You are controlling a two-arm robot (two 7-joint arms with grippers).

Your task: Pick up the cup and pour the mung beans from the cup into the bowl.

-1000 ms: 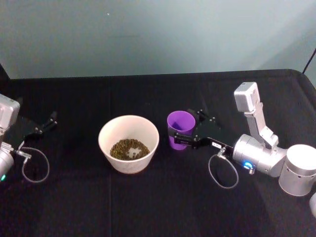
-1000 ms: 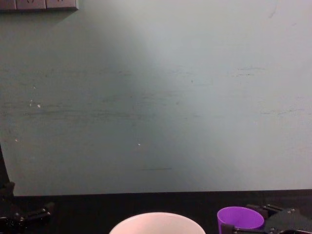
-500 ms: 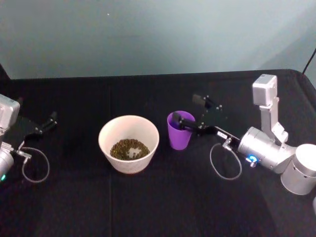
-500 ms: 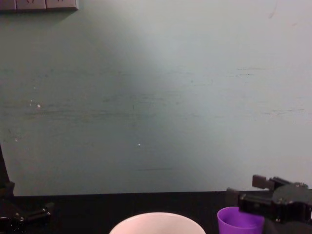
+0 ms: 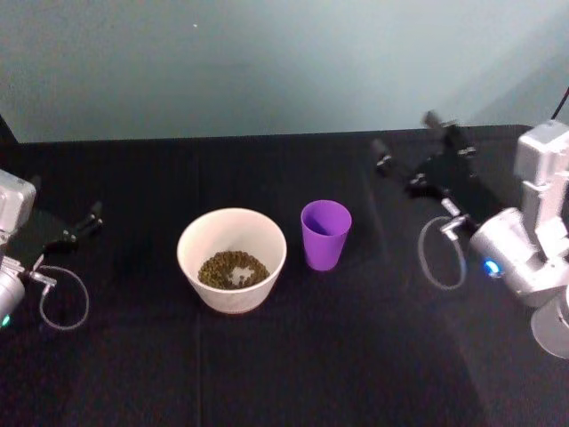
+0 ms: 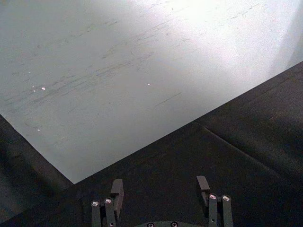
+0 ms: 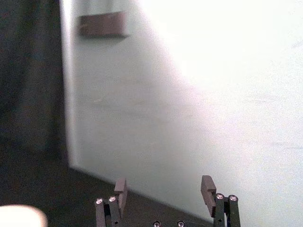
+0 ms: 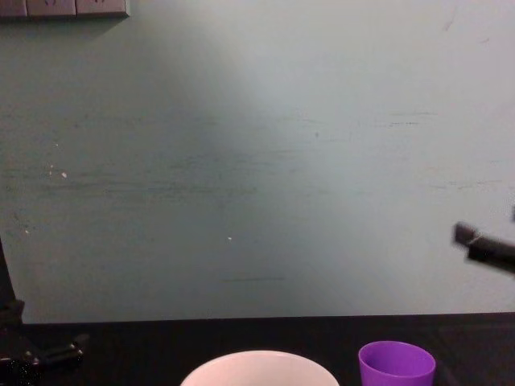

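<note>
The right gripper hangs above the black bench with its fingers spread and nothing between them; the right wrist view shows only wall and a strip of the bench in the gap. The cup stands upright on the bench below and to the left of that gripper, well apart from it and free of any grip. Just beyond the cup, farther left from the right gripper, sits the bowl, and the mung beans lie as a low heap on its floor. From the head view the inside of the cup looks plain purple, though its bottom cannot be read for certain. In the chest view the cup's rim and the bowl's rim stand side by side, near but not touching. The left gripper rests far off at the left edge of the bench, its fingers apart and empty, parked. Judging from how things lie, the pour looks done: beans in the bowl, cup set down upright, right gripper let go and lifted off. The step in hand would seem to be the retreat after release. If anything is left, the next move asks only that the right arm carry itself clear without brushing the light cup, which would tip easily, or dragging its looped cable across the bench toward it. If beans were still in the cup, a fresh approach from the side at mid-height would be needed.
</note>
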